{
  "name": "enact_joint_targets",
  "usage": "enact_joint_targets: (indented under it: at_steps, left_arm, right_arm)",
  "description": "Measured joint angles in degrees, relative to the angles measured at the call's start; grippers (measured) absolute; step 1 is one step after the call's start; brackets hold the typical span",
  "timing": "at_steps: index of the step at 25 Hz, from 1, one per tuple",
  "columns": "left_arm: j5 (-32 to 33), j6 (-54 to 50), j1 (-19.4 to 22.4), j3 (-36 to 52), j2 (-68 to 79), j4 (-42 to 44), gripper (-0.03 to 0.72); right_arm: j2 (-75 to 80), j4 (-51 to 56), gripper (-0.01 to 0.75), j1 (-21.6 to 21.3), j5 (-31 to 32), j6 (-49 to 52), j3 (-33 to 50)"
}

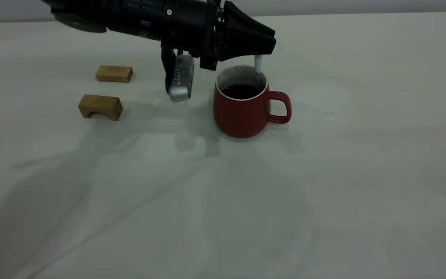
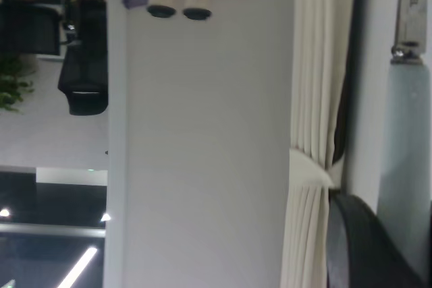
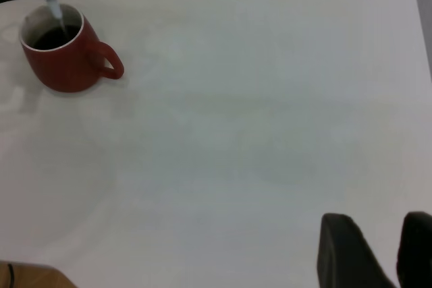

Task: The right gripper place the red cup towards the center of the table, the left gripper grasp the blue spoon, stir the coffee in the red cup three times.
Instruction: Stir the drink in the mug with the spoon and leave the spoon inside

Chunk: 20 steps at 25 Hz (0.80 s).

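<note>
The left gripper is clamping the blue spoon upright in the red cup, standing mid-table. The right gripper is hovering well away, fingers apart.

the blue spoon stands upright in the red cup.
</note>
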Motion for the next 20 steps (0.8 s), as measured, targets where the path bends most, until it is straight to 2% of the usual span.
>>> enact_joint_targets:
  at_steps: [3,5,10,12,15,17,20]
  left_arm:
    - [-2.5,-6.0,0.0,-0.1,-1.2,4.9,0.165]
    - [-6.4,-6.4,0.0,-0.1,-2.4,8.6,0.165]
    - [-11.0,4.9,0.0,-0.2,-3.4,9.1,0.165]
    - [-9.4,10.4,0.0,-0.2,-2.8,5.7,0.165]
    - [-2.8,13.5,0.0,-0.2,-1.2,-0.9,0.165]
    - [0.2,12.2,0.0,-0.2,-0.5,-2.0,0.165]
    - [1.7,4.9,0.0,-0.2,-0.1,0.3,0.165]
  right_arm:
    - [0.0,0.0,0.226,0.0,0.0,0.0,0.0]
    - [0.0,0.0,0.226,0.0,0.0,0.0,0.0]
    - [0.0,0.0,0.226,0.0,0.0,0.0,0.0]
    - [0.0,0.0,0.226,0.0,0.0,0.0,0.0]
    - [0.0,0.0,0.226,0.0,0.0,0.0,0.0]
    - [0.0,0.0,0.226,0.0,0.0,0.0,0.0]
    - [0.0,0.0,0.226,0.0,0.0,0.0,0.0]
